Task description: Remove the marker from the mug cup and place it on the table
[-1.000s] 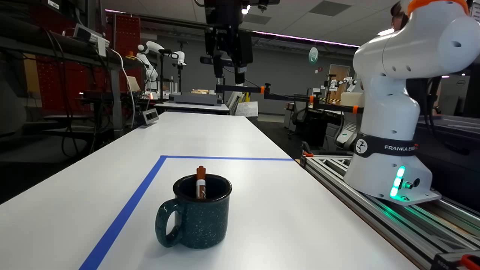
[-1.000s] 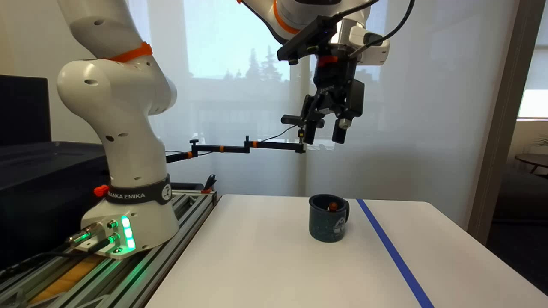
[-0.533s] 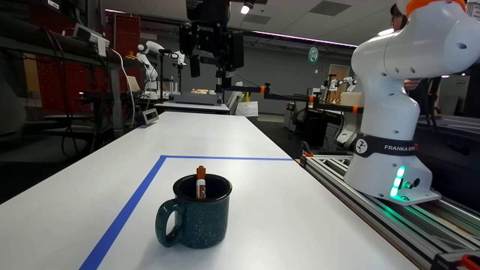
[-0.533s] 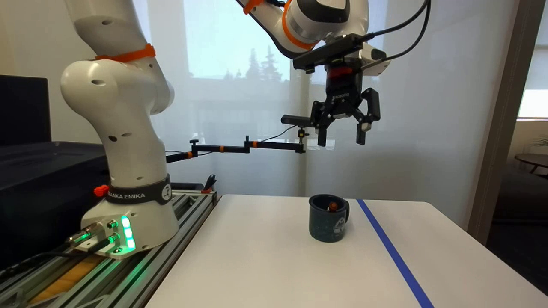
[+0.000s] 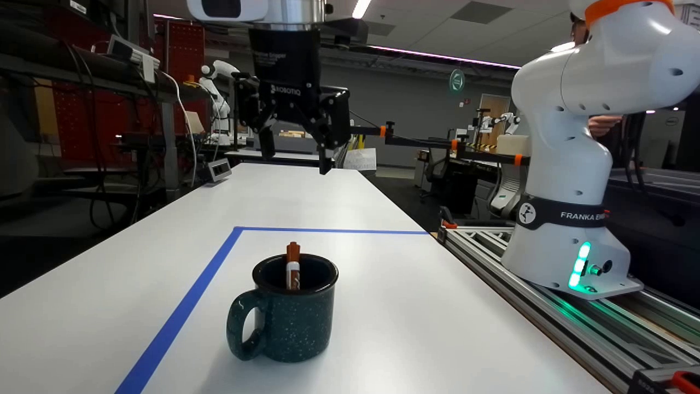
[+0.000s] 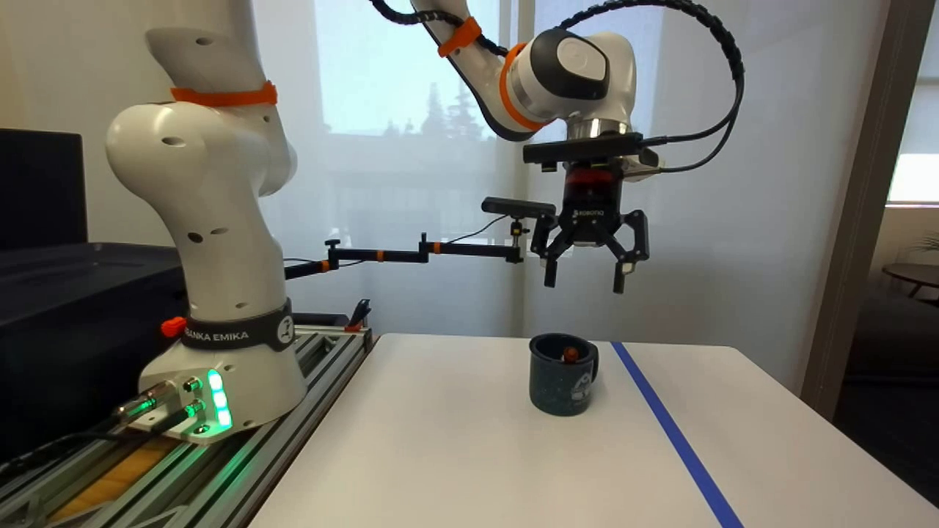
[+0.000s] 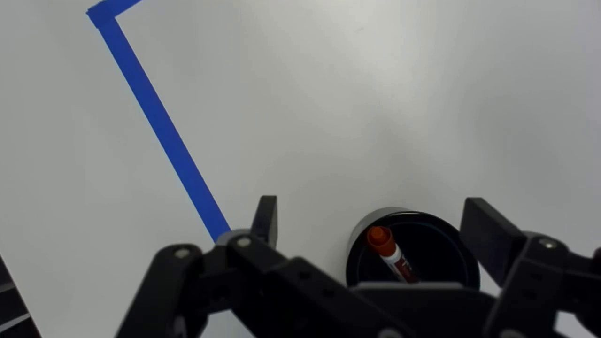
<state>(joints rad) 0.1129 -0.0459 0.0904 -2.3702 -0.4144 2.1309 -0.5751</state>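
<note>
The marker (image 5: 293,267) leans inside the mug cup (image 5: 298,323), its orange-red cap end up and above the rim; its lower end is hidden in the mug. The dark green mug stands upright on the white table (image 5: 383,306), its handle toward the blue tape. In an exterior view the marker's cap (image 6: 570,355) just shows in the mug (image 6: 555,389). My gripper (image 6: 585,281) is open and empty, pointing down, well above the mug. In the wrist view the marker (image 7: 385,244) lies between the wide-apart fingertips, and the gripper body hides the mug's near side (image 7: 450,234).
Blue tape (image 5: 202,279) runs on the table beside the mug, with a corner showing in the wrist view (image 7: 101,14). A jointed black camera arm (image 6: 469,250) reaches in behind the gripper. The robot base (image 5: 569,257) stands on a metal rail along the table's edge.
My gripper has turned. It first moved sideways to above the mug, then came down. The mug and marker have not moved.
</note>
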